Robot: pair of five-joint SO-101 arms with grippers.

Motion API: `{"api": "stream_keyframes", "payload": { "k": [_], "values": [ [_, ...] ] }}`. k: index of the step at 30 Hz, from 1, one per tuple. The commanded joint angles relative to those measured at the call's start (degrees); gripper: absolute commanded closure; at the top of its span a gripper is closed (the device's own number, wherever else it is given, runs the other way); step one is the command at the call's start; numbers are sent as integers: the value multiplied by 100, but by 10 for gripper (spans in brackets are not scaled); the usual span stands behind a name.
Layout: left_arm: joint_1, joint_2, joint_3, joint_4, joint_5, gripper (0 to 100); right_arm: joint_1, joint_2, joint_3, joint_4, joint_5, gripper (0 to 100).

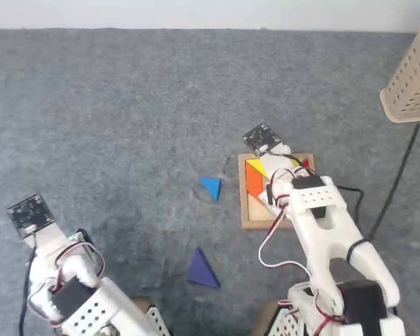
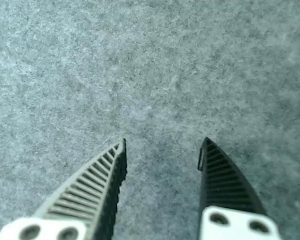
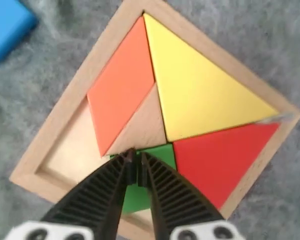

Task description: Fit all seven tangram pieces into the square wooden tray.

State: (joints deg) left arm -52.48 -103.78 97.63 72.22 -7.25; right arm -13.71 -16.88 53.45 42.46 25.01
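right gripper [image 3: 135, 156] nearly closed, tips at green piece [image 3: 160, 152] in tray [image 3: 67, 97], right of centre | green piece to be nudged flush against red triangle [image 3: 220, 160], not lifted | light-blue triangle [image 1: 211, 186], dark-blue triangle [image 1: 201, 269] lie left of tray | left gripper [image 2: 164, 142] spread wide, near left

Your tray [image 1: 246, 222] sits right of centre on the surface [image 1: 126, 105]. In it lie a parallelogram [image 3: 122, 85], a large triangle [image 3: 200, 90], a second large triangle [image 3: 220, 155] and a partly hidden piece [image 3: 162, 152]. A loose triangle [image 1: 211, 187] lies just left of the tray, and another triangle [image 1: 201, 269] lies nearer the arms' bases.
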Motion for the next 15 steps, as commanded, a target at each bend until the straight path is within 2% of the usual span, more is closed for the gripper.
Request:
{"api": "stream_keyframes", "payload": {
  "k": [1, 4, 8, 13, 15],
  "values": [
    [9, -62, -110, 18, 53, 775, -31, -708, -440, 558, -193, 989],
    [9, -62, -110, 18, 53, 775, -497, -1253, -431, 1165, -193, 989],
    [9, -62, -110, 18, 53, 775, -2009, -1578, -422, 2044, -185, 989],
    [9, -62, -110, 18, 53, 775, -3802, -1578, -413, 2316, -185, 980],
    [9, -62, -110, 18, 53, 775, -4303, -1569, -413, 2360, -185, 932]
  ]
}}
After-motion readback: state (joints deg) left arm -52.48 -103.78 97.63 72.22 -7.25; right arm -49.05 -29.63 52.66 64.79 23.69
